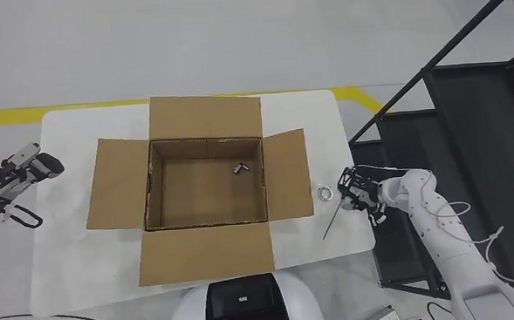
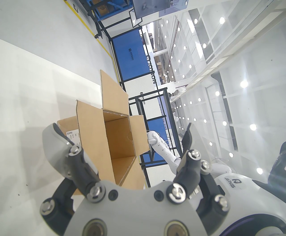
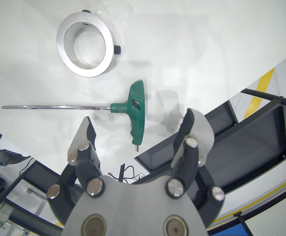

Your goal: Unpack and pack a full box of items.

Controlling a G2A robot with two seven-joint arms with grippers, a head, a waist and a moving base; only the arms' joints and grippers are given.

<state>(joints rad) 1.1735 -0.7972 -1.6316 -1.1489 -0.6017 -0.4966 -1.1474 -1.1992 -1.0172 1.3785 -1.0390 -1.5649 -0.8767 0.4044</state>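
Note:
An open cardboard box (image 1: pixel 206 189) stands mid-table with all flaps spread; one small dark item (image 1: pixel 241 169) lies inside near its far right corner. Right of the box lie a metal ring (image 1: pixel 325 192) and a T-handle hex key (image 1: pixel 333 219). In the right wrist view the ring (image 3: pixel 87 44) and the green-handled key (image 3: pixel 136 111) rest on the white table just beyond my open right gripper (image 3: pixel 136 120), which holds nothing. That gripper (image 1: pixel 353 190) hovers at the table's right edge. My left gripper (image 1: pixel 26 168) sits off the table's left edge, open and empty (image 2: pixel 120 138), facing the box (image 2: pixel 105 138).
The white table (image 1: pixel 87 256) has bare surface left of and in front of the box. A black metal rack (image 1: pixel 465 123) stands close to the table's right edge, beside my right arm. Yellow floor tape (image 1: pixel 358 93) runs behind the table.

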